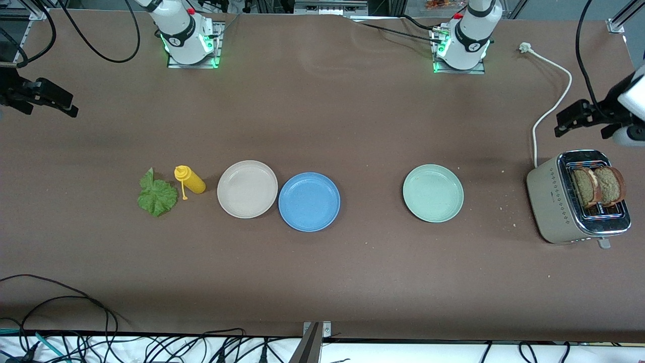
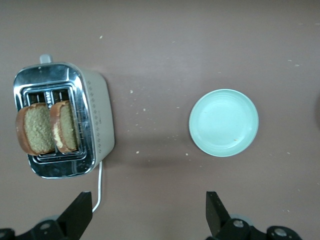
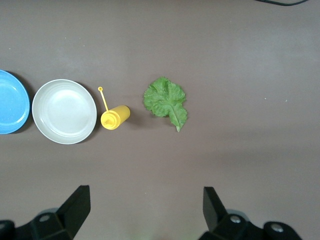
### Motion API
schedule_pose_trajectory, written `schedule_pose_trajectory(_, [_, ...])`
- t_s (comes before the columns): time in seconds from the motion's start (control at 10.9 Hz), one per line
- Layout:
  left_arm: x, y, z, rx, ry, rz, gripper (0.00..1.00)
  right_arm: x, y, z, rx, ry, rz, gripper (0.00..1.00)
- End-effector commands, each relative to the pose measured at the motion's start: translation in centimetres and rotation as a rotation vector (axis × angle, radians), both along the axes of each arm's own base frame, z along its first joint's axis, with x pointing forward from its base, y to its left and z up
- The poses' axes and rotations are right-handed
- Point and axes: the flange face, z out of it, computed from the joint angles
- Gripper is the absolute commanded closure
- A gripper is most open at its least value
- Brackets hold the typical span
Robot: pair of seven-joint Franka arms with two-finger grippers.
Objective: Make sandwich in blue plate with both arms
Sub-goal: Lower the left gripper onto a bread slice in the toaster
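The brown table [image 1: 322, 282] is seen to carry every item. Two white arms are mounted at its edge farthest from the front camera, the right arm [image 1: 179, 30] and the left arm [image 1: 471, 33], each base lit green.

The left gripper [image 2: 149, 216] is held high over the left arm's end of the table, its jaws spread wide and nothing between them. The right gripper [image 3: 145, 212] is held high over the right arm's end, likewise spread wide and empty. The left arm is observed moving and the right arm nearly still, both clear of all objects.

The beige toaster [image 1: 554, 201] stands at the left arm's end of the table, with a white cord [image 1: 552, 106] running from it. Two brown bread slices [image 1: 598, 185] are noted standing upright in its slots, side by side, their tops projecting.

Three plates are set in a row. The blue plate [image 1: 309, 201] lies near the middle of the table and holds nothing. The beige plate [image 1: 247, 189] lies just beside it toward the right arm's end, the rims nearly touching. The pale green plate [image 1: 432, 193] lies well apart, between the blue plate and the toaster, with crumbs scattered near it.

The green lettuce leaf [image 1: 157, 195] lies flat on the table toward the right arm's end. The yellow squeeze bottle [image 1: 190, 180] lies on its side between the leaf and the beige plate.
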Motion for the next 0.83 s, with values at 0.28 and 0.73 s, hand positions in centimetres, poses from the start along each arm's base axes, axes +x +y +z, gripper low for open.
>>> schedule_pose_trajectory(0.28, [3.9,8.4,-6.0,0.013,0.000,0.134,0.00,-0.2,0.1,0.8,0.011,-0.004,0.001,0.00])
schedule_pose_trajectory(0.73, [5.5,10.7,-12.3,0.089,0.105,0.137,0.00,-0.2,0.1,0.8,0.011,-0.004,-0.003,0.00])
